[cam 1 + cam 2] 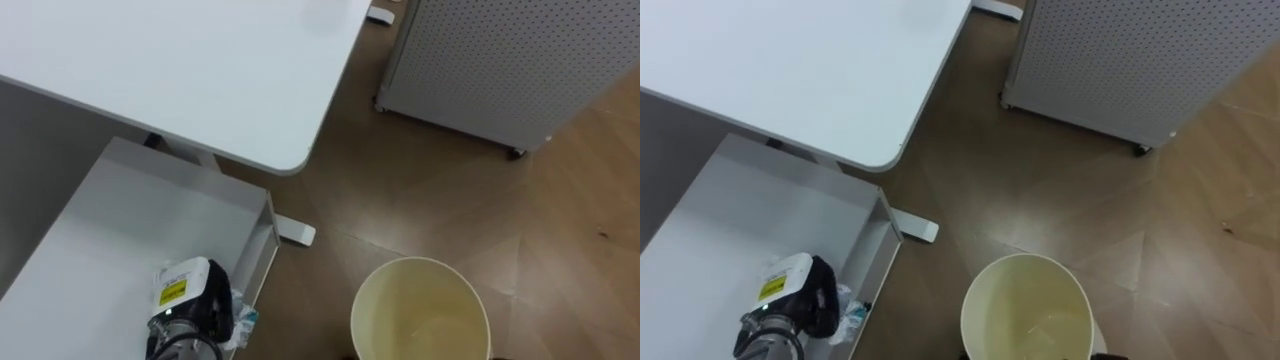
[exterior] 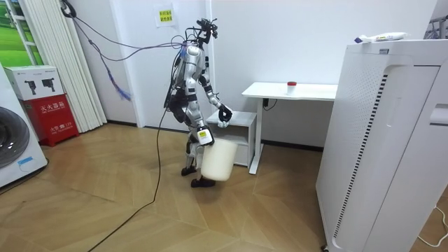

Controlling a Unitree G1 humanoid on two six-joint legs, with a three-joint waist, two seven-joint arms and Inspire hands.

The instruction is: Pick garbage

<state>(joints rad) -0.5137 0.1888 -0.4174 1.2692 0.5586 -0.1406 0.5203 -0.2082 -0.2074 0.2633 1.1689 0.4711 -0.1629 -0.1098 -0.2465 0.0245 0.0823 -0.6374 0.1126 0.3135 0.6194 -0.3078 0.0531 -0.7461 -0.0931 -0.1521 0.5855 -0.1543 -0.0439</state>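
Note:
A crumpled clear wrapper with a bluish spot [image 1: 241, 320] [image 1: 852, 308] is the garbage. It lies at the front edge of a low white side table [image 1: 120, 230] [image 1: 730, 220]. My left hand [image 1: 190, 312] [image 1: 800, 300] rests on that table, fingers curled around the wrapper. A cream bin [image 1: 420, 310] [image 1: 1028, 305] hangs open-topped to the right of the table, with a faint clear scrap inside. In the room view my right hand [image 2: 204, 137] grips the rim of the bin [image 2: 217, 161] and holds it off the floor. There my left hand [image 2: 224, 115] reaches over the side table [image 2: 238, 119].
A white desk [image 1: 200, 70] [image 2: 294, 91] overhangs the side table, its foot [image 1: 296, 232] on the wood floor; a small red thing [image 2: 292, 84] sits on it. A tall white perforated unit on casters [image 1: 500, 60] [image 2: 385, 140] stands to the right.

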